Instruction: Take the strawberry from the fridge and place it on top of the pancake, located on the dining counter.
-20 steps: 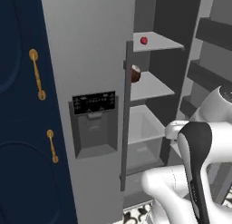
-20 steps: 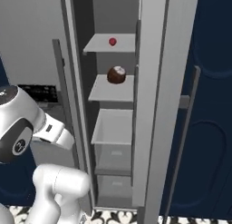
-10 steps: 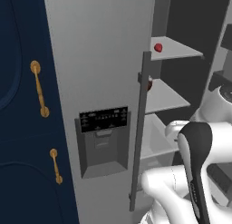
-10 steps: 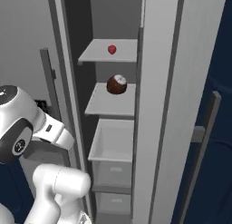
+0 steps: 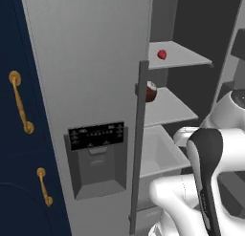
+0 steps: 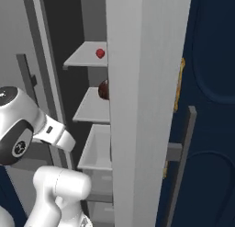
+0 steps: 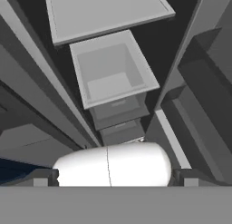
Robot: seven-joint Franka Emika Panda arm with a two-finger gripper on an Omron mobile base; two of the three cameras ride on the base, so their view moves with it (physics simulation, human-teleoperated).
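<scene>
Here, the strawberry lay on the fridge top shelf — well above and beyond the fingers. Gripper jaws stood wide, apparently empty — tips barely visible. A brown ball sat one shelf lower.

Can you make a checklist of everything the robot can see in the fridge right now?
Surface: grey fridge shelves, one above the other, over an open bin.
Job's things: strawberry sits on the top shelf; fridge has its right side open.
Clutter: brown ball on the shelf below the strawberry.
Claw: open, holding nothing, far from the strawberry.
Cables: nothing seen.
Surroundings: navy cabinets with gold handles beside the fridge.
</scene>
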